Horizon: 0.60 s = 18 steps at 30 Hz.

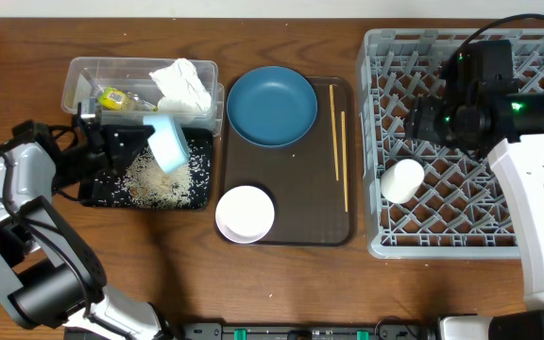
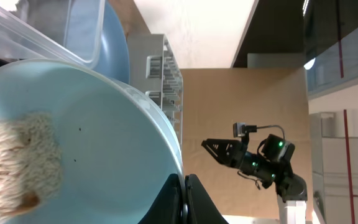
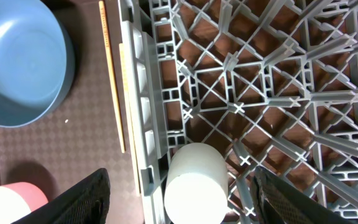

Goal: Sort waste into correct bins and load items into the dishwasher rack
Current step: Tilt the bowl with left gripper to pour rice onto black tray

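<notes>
While the left gripper (image 1: 147, 140) is clamped on the rim of the light blue bowl (image 1: 169, 144), the overhead view shows this bowl tilted above the black tray (image 1: 111, 200) near the left edge of the table. Loose rice (image 1: 149, 179) lies in that tray. Toward the far-left corner, the clear tub (image 1: 83, 76) holds the white tissue (image 1: 182, 85) and the yellow-green wrapper (image 1: 116, 97), so this waste looks sorted. In the middle of the table the dark blue dish (image 1: 272, 106), the white bowl (image 1: 245, 212) and the two chopsticks (image 1: 338, 142) lie on the brown serving tray (image 1: 300, 208), not yet loaded. By the right edge, the small white cup (image 1: 402, 179) lies inside the dishwasher rack (image 1: 371, 142), and the right gripper (image 1: 416, 121) hovers over the rack.

On the left wrist view, a clump of rice sits inside the bowl. As far as this very close view allows, the emptying is not finished.

On the right wrist view, the fingers (image 3: 86, 199) stand wide apart above the cup and hold nothing. By this judgement one item is loaded and four remain, the bowl among them.
</notes>
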### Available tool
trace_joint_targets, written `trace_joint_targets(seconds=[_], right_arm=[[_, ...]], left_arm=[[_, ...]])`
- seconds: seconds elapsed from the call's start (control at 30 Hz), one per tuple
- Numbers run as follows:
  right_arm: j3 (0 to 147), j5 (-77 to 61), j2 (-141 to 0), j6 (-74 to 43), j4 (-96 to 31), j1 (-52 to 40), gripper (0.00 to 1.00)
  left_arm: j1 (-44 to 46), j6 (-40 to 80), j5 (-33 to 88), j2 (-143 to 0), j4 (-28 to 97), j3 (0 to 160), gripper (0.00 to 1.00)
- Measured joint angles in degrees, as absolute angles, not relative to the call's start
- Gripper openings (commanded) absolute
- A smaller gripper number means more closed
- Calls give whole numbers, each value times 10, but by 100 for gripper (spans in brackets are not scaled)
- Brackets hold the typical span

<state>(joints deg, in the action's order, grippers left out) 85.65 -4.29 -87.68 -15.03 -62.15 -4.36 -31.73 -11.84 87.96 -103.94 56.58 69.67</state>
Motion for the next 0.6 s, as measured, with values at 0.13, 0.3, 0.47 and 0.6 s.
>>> trace_joint_targets(seconds=[0.13,0.3,0.47,0.6], right_arm=[[856,-43,-877,-148,-624,-44,71],[856,-43,-877,-148,-624,-44,70],[856,-43,-877,-148,-624,-44,71],[856,-43,-877,-144,-625,-44,71]], left_arm=[[-340,-116,882,-1039,555,697,6],[-371,-91,884,-1039,560,697,6],[-374,-81,881,-1039,513,695,6],[-375,-47,883,-1040,493,695,6]])
